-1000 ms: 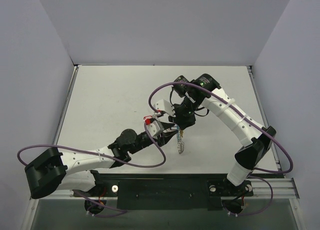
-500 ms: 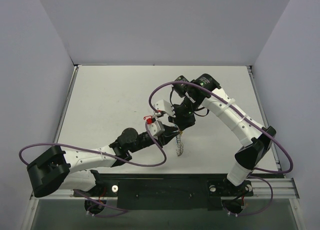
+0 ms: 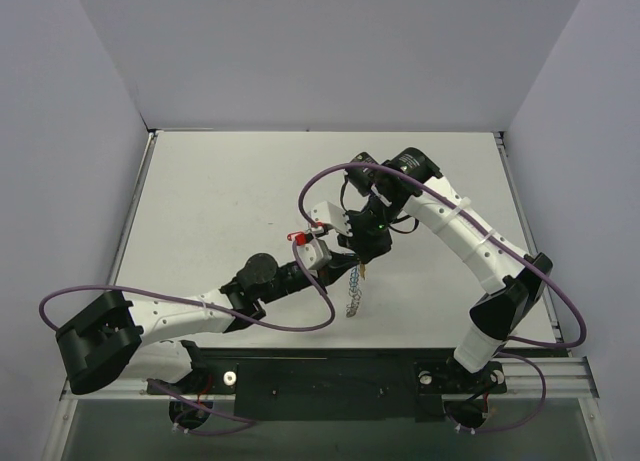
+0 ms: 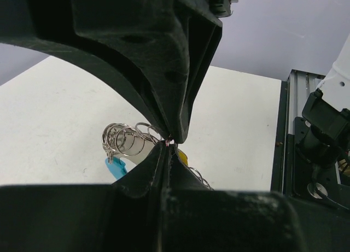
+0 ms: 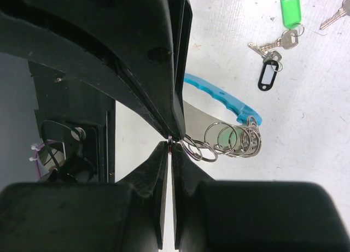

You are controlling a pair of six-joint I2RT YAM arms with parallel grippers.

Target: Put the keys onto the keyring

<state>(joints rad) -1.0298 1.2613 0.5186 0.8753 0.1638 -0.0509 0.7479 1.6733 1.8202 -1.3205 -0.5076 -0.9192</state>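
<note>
Left end effector (image 4: 168, 144) and right end effector (image 5: 170, 138) seemingly pinched the silvery coiled-wire, blue-segmented keyring (image 5: 240, 138); opposing pulls could slip it free.

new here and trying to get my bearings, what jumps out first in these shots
The left gripper and right gripper meet tip to tip above mid-table, both pinched shut on the large silvery coiled-wire keyring with its blue plastic segment, coils dangling beneath. In the right wrist view a silver key with a green tag and a silver key with a black tag lie on the white table, off the ring.
</note>
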